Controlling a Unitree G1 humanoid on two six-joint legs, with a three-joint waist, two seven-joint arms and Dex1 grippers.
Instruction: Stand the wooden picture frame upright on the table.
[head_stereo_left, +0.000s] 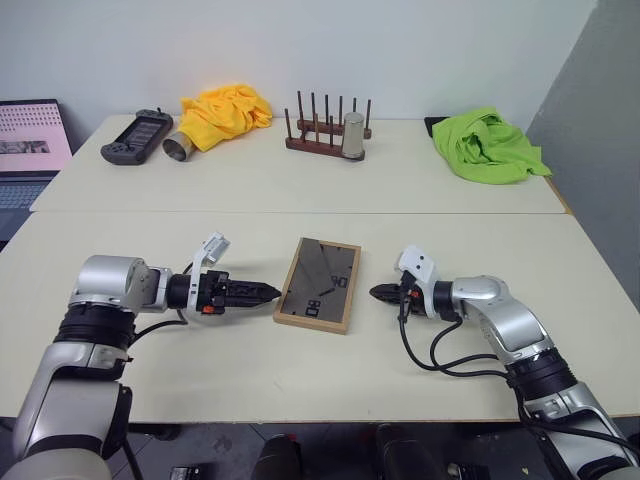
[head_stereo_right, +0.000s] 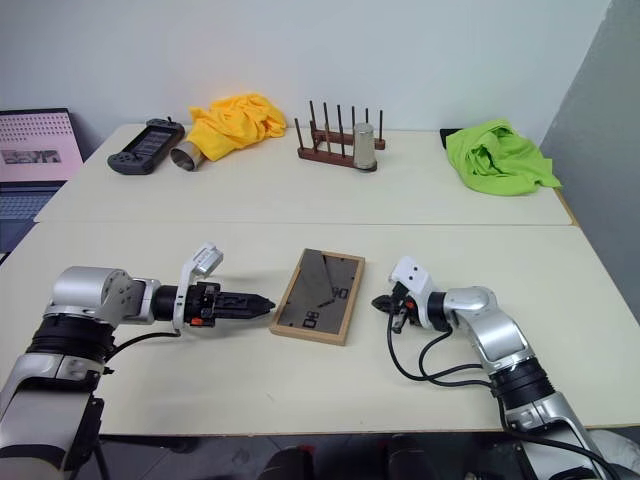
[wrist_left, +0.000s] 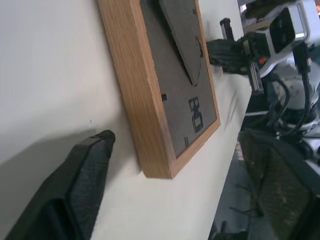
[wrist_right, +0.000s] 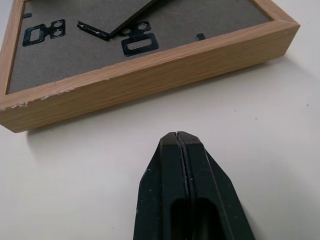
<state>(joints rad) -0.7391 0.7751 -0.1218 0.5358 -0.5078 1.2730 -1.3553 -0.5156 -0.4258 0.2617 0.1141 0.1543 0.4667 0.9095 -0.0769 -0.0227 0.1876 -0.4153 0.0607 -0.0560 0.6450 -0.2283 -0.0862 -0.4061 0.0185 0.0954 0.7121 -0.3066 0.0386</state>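
On smooth cream table, flat rectangular light-wood picture frame, matte grey back up.

I have both arms low over the table's near half, grippers pointing inward toward each other. Left gripper: fingers spread wide apart. Right gripper: fingers pressed together, nothing held.

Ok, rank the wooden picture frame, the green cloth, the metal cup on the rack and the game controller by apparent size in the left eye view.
1. Green cloth
2. Wooden picture frame, close behind; it lies nearer the camera, so this order is unsure.
3. Game controller
4. Metal cup
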